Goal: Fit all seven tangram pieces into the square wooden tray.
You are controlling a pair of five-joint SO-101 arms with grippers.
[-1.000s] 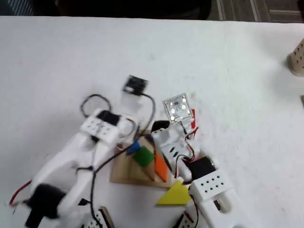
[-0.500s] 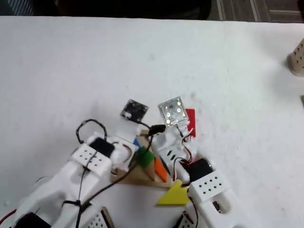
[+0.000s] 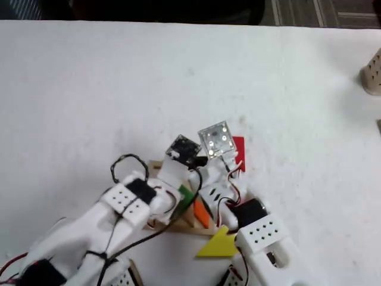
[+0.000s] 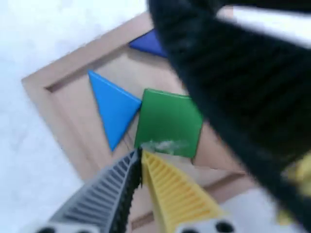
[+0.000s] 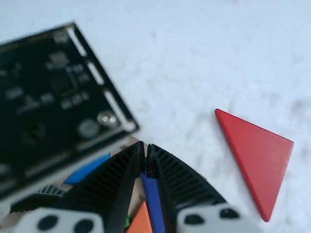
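The square wooden tray [image 4: 48,83] holds a light blue triangle [image 4: 114,108], a green square [image 4: 169,124] and a dark blue piece [image 4: 148,43] in its corner. My left gripper [image 4: 141,155] is shut, with its tips at the green square's edge. The right gripper [image 5: 146,148] is shut over the tray's far side; dark blue [image 5: 153,201] shows in the slit between its fingers, with an orange piece [image 5: 142,221] beside it. From above, the left arm [image 3: 128,202] and right arm [image 3: 226,190] crowd over the tray [image 3: 156,168], hiding part of the green square [image 3: 186,196] but leaving most of the orange piece [image 3: 201,213] in view.
A red triangle [image 3: 238,146] lies on the white table just beyond the tray. A yellow triangle [image 3: 219,243] lies off the tray's near edge by the right arm's base. A tan pegged object [image 3: 372,74] stands at the far right edge.
The left arm has swung right and down over the tray, bringing its wrist camera in beside the right arm's. The right arm has barely moved.
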